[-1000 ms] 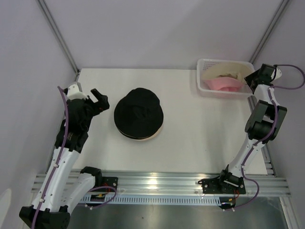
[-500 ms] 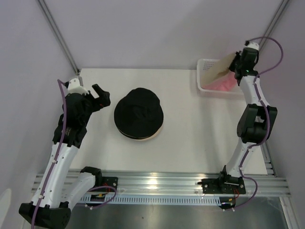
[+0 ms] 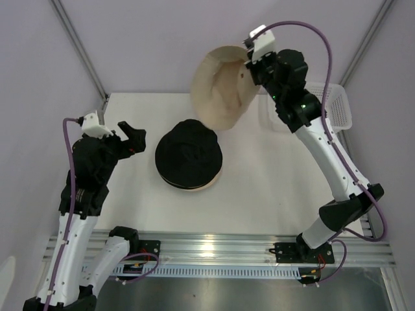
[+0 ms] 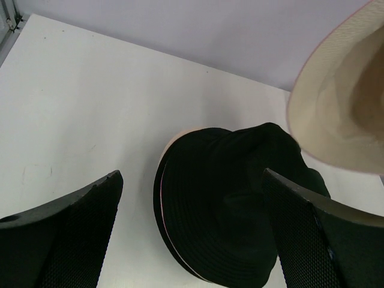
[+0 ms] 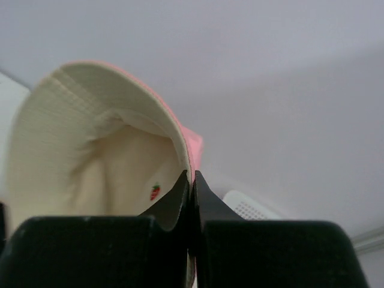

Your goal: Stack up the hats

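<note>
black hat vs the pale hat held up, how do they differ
The black hat lies crown up on the pile; the pale hat hangs in the air, brim pinched in the right tool, inside showing. The black hat is plain dark; the pale hat is cream, pink-edged. Both are soft.

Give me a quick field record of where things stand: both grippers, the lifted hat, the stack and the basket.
right gripper: shut on the brim of the held hat
held hat: raised off the table, beyond the stack; cream lining faces the top camera, pink outside
left gripper: open, empty, left of the stack
black hat: top of the stack, on the table
pale brim: peeks out under the black hat
basket: far right corner, mostly hidden by the right arm; contents cannot be seen
</note>
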